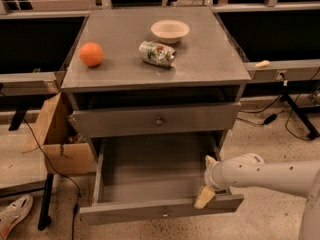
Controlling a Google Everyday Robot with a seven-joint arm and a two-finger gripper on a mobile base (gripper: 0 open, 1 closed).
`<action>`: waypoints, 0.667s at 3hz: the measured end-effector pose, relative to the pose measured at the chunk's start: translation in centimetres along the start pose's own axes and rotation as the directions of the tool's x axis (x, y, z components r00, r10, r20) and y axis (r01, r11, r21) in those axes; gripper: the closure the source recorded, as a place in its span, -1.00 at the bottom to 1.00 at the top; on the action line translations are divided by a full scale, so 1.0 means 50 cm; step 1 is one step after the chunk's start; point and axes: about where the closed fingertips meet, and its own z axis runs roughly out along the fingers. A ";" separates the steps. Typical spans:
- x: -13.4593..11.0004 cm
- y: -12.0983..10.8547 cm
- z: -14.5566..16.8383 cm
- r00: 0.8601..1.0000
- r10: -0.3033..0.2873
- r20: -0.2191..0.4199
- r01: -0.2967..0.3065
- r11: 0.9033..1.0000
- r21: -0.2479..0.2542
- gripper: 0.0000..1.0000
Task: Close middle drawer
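Observation:
The middle drawer [161, 209] is a wide grey drawer pulled far out of the cabinet. Its inside is bare, and a small round knob sits at the centre of its flat front. My gripper [206, 185] is at the drawer's front right corner, just inside the front panel. Its cream-coloured tip rests on or against the panel's top edge. My white arm [270, 174] reaches in from the right. The top drawer [155, 120] above stands out slightly from the cabinet. The lowest drawer is hidden under the open one.
On the cabinet top [215, 59] are an orange [91, 54], a can lying on its side [157, 53] and a shallow bowl [170, 31]. A cardboard box [62, 144] stands to the left of the cabinet. A shoe [14, 214] and cables lie on the floor.

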 end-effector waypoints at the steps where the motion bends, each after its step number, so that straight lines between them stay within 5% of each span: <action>1: 0.009 -0.007 -0.008 1.000 0.022 0.012 -0.022 0.999 0.025 -1.00; 2: 0.018 -0.013 -0.013 0.999 0.033 0.016 -0.034 0.998 0.044 -1.00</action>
